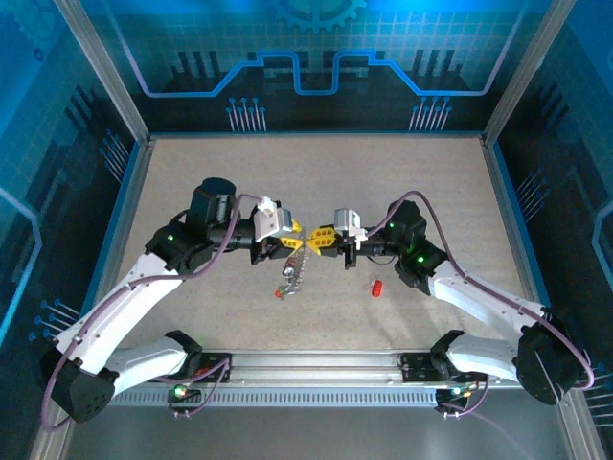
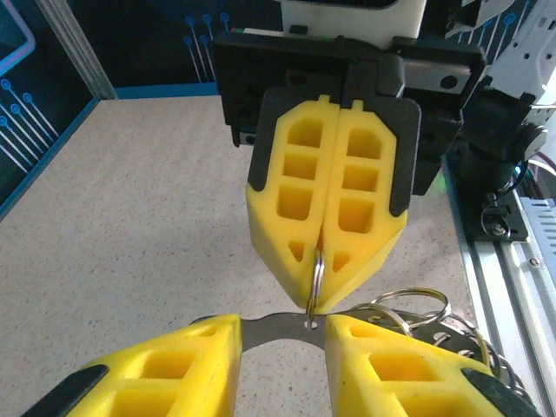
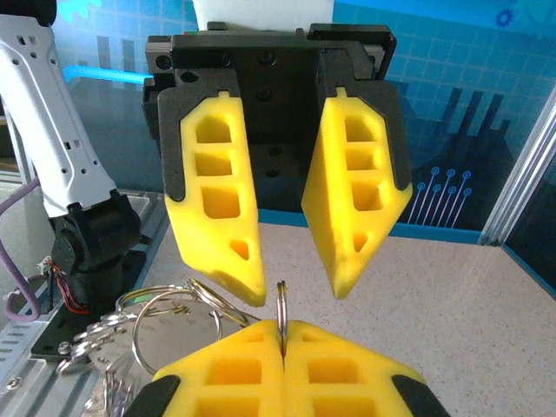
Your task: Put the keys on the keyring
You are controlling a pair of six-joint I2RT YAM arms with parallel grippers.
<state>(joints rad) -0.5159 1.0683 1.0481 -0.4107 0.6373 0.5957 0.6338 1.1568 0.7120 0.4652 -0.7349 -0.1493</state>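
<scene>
The keyring (image 3: 281, 300), a thin silvery split ring seen edge-on, is pinched upright in my shut right gripper (image 3: 282, 330). It passes through a hole in a flat metal tag (image 2: 276, 331). My left gripper (image 2: 282, 337) faces the right one tip to tip, jaws apart on either side of the ring; the tag runs behind both fingers, not pinched. From above, the left gripper (image 1: 295, 233) and the right gripper (image 1: 318, 237) meet mid-table. A bunch of rings and small keys (image 1: 290, 275) trails from them. One plain red cylinder (image 1: 376, 287) lies alone on the table.
More silvery rings (image 2: 410, 305) loop off the tag beside my left gripper's right finger. The speckled beige table (image 1: 316, 177) is walled by blue panels, with an aluminium rail (image 1: 316, 364) along the near edge by the arm bases.
</scene>
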